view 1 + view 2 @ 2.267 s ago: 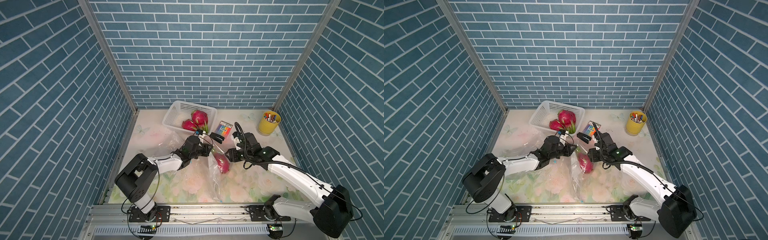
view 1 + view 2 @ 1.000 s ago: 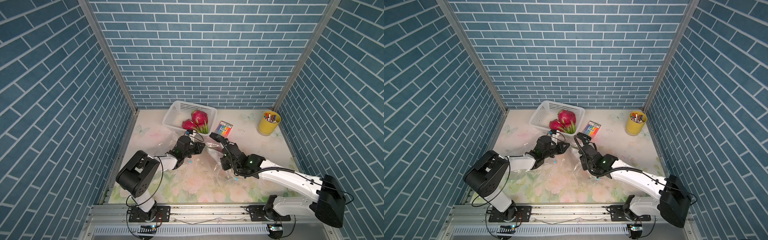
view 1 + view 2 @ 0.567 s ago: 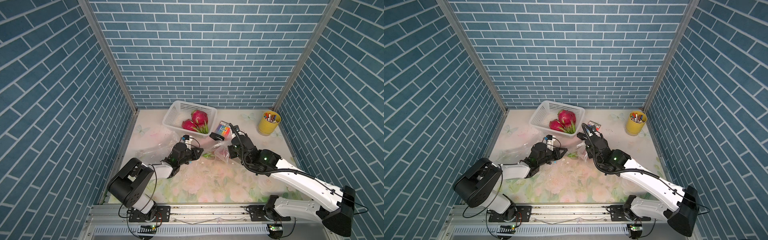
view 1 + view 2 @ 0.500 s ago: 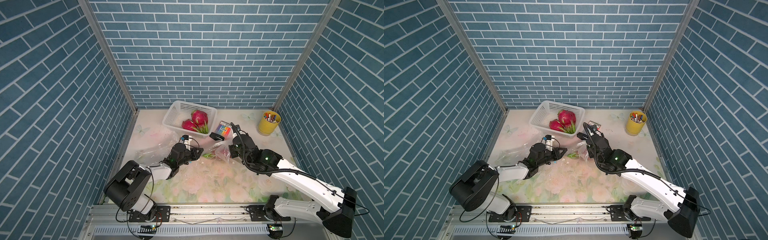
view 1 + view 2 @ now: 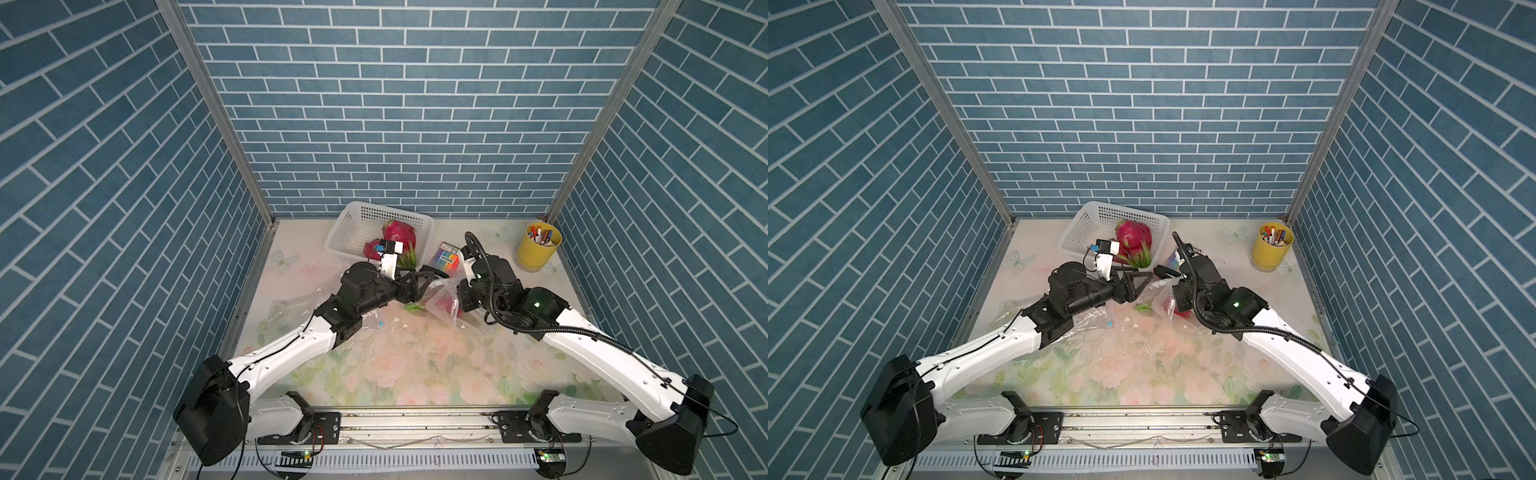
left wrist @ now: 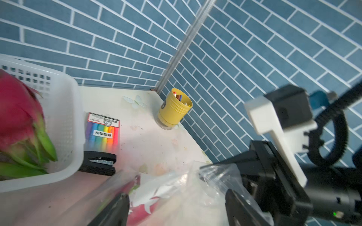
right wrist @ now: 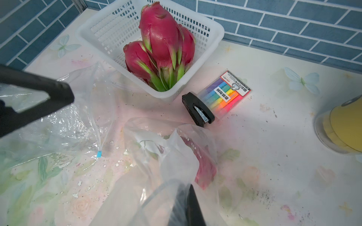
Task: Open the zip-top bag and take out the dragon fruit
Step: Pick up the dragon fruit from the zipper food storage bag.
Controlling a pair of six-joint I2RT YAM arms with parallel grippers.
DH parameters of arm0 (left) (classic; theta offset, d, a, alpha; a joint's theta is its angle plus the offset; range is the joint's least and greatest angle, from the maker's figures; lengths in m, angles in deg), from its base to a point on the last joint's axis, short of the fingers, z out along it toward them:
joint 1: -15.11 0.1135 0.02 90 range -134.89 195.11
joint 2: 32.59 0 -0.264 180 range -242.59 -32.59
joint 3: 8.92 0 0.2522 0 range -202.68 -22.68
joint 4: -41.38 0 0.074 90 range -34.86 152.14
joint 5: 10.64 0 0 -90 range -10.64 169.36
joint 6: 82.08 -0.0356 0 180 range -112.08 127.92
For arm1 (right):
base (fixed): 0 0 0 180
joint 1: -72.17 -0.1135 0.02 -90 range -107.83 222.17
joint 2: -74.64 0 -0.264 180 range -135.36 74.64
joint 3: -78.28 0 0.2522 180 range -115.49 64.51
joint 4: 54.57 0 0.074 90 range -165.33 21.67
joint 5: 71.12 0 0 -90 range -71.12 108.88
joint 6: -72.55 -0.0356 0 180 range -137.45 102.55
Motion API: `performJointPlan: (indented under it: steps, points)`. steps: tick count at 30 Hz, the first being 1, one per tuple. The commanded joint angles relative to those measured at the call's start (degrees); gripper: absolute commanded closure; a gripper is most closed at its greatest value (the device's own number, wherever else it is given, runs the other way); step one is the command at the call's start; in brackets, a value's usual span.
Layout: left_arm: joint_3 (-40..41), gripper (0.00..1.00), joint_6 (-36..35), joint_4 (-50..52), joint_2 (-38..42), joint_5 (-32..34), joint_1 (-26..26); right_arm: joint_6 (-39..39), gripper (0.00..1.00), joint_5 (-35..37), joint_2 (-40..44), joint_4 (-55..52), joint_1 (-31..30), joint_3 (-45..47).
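The clear zip-top bag (image 5: 441,300) (image 5: 1162,300) lies crumpled mid-table with the pink dragon fruit (image 7: 206,168) (image 6: 139,211) inside. My right gripper (image 7: 186,205) (image 5: 459,300) is shut on a bunched edge of the bag (image 7: 156,156), lifting it a little. In the left wrist view my left gripper (image 6: 178,205) (image 5: 420,283) (image 5: 1137,285) stands open, facing the bag's other side, with loose film (image 6: 195,187) lying between its spread fingers (image 6: 117,209). Most of the fruit is blurred by the plastic.
A white basket (image 5: 358,219) (image 7: 109,29) holding other dragon fruits (image 7: 162,39) stands at the back. A black stapler (image 7: 197,110), a marker pack (image 7: 227,92) and a yellow pen cup (image 5: 537,246) sit nearby. Another empty clear bag (image 7: 58,125) lies to the left.
My left gripper has opened wide and let go of the bag, and its arm has risen well up. The right gripper has closed on the bag and risen too.
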Motion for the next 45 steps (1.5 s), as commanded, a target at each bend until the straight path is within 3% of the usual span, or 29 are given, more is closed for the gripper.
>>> performJointPlan:
  steps: [1, 9, 13, 17, 22, 24, 26, 29, 32, 34, 39, 42, 45]
  points:
    - [0.1, 0.17, -2.7, 5.7, -0.3, -2.4, -2.1, -2.4, 1.0, -1.9, -3.0, -3.2, 1.0, -3.3]
    - [0.0, 0.14, -0.8, 3.3, -2.2, -3.0, -4.8, -4.4, 1.0, -2.4, -5.8, -2.2, 1.6, -5.2]
    - [-1.3, 0.19, -0.6, 1.5, -4.7, -3.4, -4.8, -5.1, 1.0, -2.9, -4.9, -2.1, 1.7, -4.5]
    - [-3.0, 0.48, -0.9, 0.6, -8.4, -4.2, -4.8, -4.9, 1.0, -4.4, -2.4, -1.3, 2.0, -3.3]
    - [-4.4, 0.99, -1.0, 0.0, -10.1, -5.0, -4.6, -4.1, 1.0, -5.5, -0.3, -3.6, 2.8, -3.1]
    - [-4.8, 1.0, -1.4, 0.7, -9.3, -4.3, -4.2, -3.3, 0.99, -5.5, 0.7, -5.2, 3.0, -3.2]
    - [-5.1, 1.0, -2.1, 1.5, -7.9, -3.2, -3.7, -2.4, 0.86, -5.6, 1.6, -7.6, 3.1, -3.5]
    - [-5.4, 1.0, -3.0, 2.6, -6.2, -2.2, -2.8, -0.8, 0.59, -6.2, 3.3, -11.2, 3.2, -4.3]
    - [-6.0, 1.0, -3.8, 3.7, -5.4, -1.9, -2.0, 0.7, 0.53, -10.0, 5.8, -13.6, 3.2, -4.8]
    - [-6.2, 1.0, -3.8, 4.2, -5.4, -2.0, -1.5, 0.9, 0.55, -13.4, 7.2, -14.2, 3.2, -5.1]
    - [-5.8, 1.0, -3.8, 4.3, -4.9, -3.1, -1.1, 2.1, 0.78, -21.2, 6.9, -11.1, 3.1, -4.3]
    - [-4.9, 1.0, -4.1, 4.4, -4.0, -3.5, -1.0, 5.1, 0.9, -21.1, 3.8, -9.1, 3.2, -5.3]
    - [-3.7, 1.0, -4.3, 4.5, -2.5, -3.1, -1.0, 9.0, 0.92, -18.5, -0.1, -7.1, 3.2, -6.8]
